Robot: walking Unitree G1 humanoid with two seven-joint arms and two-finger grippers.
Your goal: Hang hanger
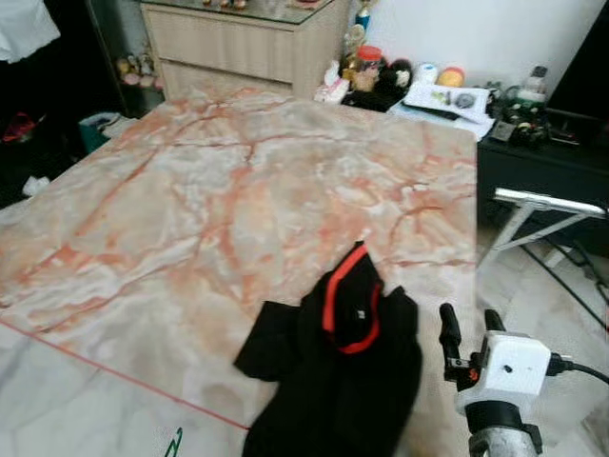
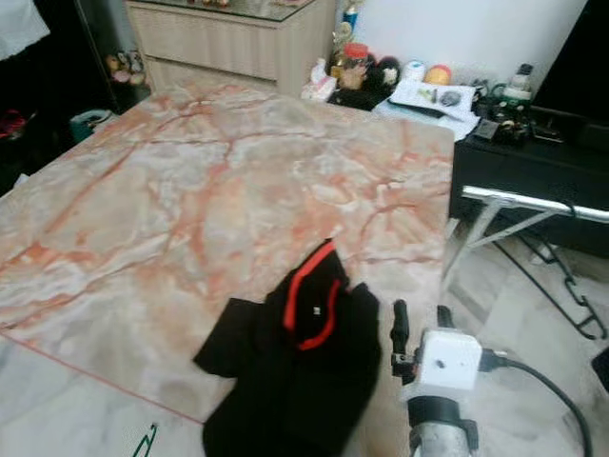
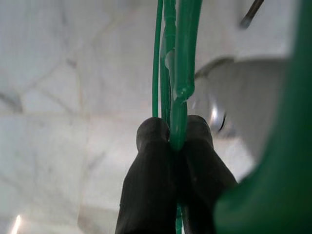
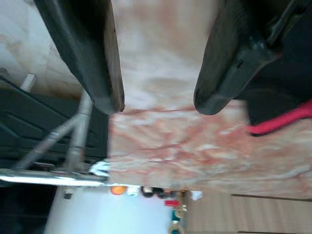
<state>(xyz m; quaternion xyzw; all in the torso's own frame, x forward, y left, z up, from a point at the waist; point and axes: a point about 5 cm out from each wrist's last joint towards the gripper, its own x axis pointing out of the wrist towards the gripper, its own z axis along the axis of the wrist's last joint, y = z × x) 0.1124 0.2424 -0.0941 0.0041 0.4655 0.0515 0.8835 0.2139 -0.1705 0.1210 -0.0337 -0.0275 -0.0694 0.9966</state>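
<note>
A black garment with a red collar (image 1: 344, 367) lies crumpled on the marble-patterned table top (image 1: 238, 190), near its front right corner. My right gripper (image 1: 471, 326) hovers just right of the garment, by the table's right edge, open with nothing between its fingers (image 4: 92, 58). A green wire hanger (image 3: 178, 73) is pinched between the black fingers of my left gripper (image 3: 175, 136), which is shut on it. A small green tip of the hanger (image 1: 173, 443) peeks in at the bottom edge of the left eye view.
A wooden dresser (image 1: 238, 43) stands behind the table. Bottles and small clutter (image 1: 419, 90) crowd the back right. A black cabinet (image 1: 542, 167) and a white metal frame (image 1: 547, 205) stand right of the table, over a tiled floor.
</note>
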